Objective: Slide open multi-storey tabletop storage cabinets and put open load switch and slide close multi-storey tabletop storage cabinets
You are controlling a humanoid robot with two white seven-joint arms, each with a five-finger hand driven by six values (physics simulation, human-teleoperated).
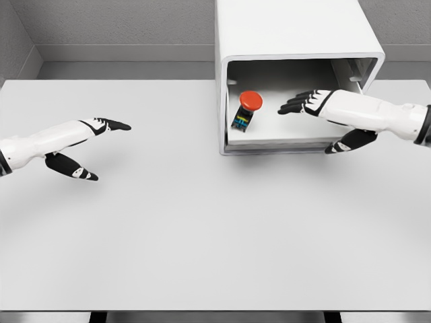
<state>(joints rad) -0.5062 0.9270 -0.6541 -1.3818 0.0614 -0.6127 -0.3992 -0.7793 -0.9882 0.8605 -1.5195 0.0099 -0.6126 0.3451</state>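
So the left hand [84, 145] sits way over on the left side of the white bench [202, 242], arm coming in low from the left edge. Its fingers [111, 124] are stretched out flat and pointing right, thumb dropped well below them, so it's a wide, relaxed spread with nothing in it. Right of those fingertips there's just a big stretch of bare bench before anything starts, and everything in front of them toward the near edge is open too.

Further right is the storage cabinet [296, 27], a white box with a drawer [269, 142] sitting inside its open front. Inside the drawer sits the load switch [246, 110], with a red mushroom button on a dark body, tilted, near the drawer's left wall.

The right hand [330, 118] reaches in from the right, over the drawer's right wall. Its fingers [300, 103] are straight and loosely spread, holding nothing, with the switch just left of the fingertips and a small gap between them. The thumb hangs down near the drawer's front right corner, and the cabinet's top shell is right above and behind the knuckles.
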